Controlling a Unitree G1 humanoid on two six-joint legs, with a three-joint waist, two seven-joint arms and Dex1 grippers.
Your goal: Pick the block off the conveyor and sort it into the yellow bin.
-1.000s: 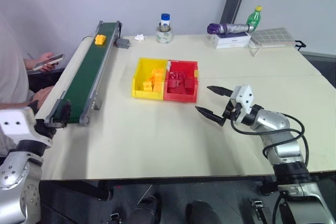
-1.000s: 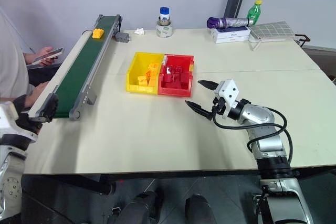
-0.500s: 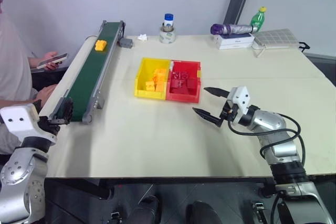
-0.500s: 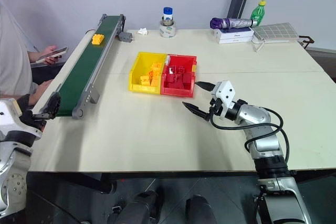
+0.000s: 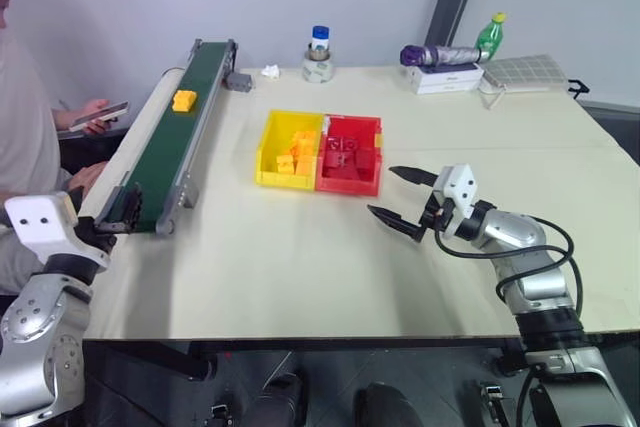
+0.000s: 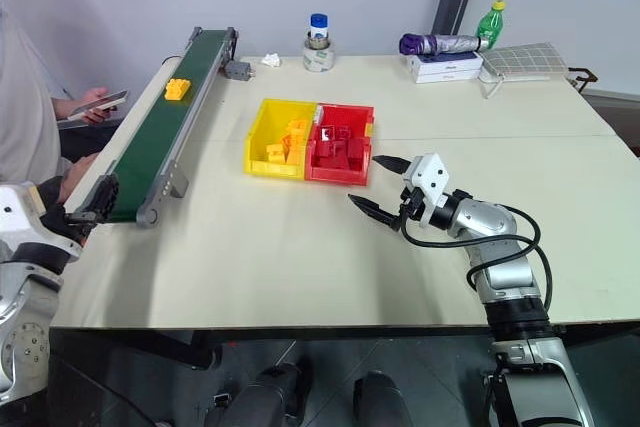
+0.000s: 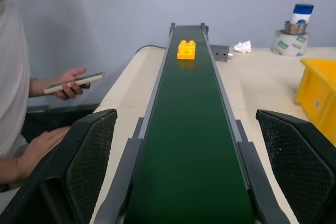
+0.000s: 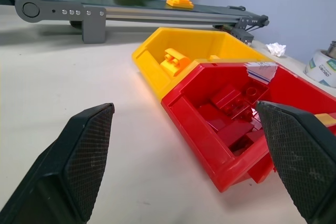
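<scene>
The small yellow-orange block point(image 5: 184, 100) rides on the dark green conveyor point(image 5: 165, 152) along the table's left side, in the belt's far half. At the belt's near end my left gripper point(image 7: 185, 114) stands open and level, its fingers point(image 7: 89, 153) straddling the belt, with the block point(image 7: 186, 49) well ahead of it. The yellow bin point(image 5: 263, 152) sits mid-table and holds several yellow bricks. To the bin's right my right gripper point(image 5: 381, 190) hovers open and empty over the tabletop, pointing toward the bins.
A red bin point(image 5: 372, 162) with red bricks is joined to the yellow bin's right side. A person holding a phone point(image 5: 95, 115) sits just left of the conveyor. A tape roll with a bottle point(image 5: 318, 55), an umbrella point(image 5: 438, 53) and a green bottle point(image 5: 487, 32) line the far edge.
The block has travelled down the belt toward my left gripper. The camera view shifted slightly. Both grippers have stayed open and roughly in place.
</scene>
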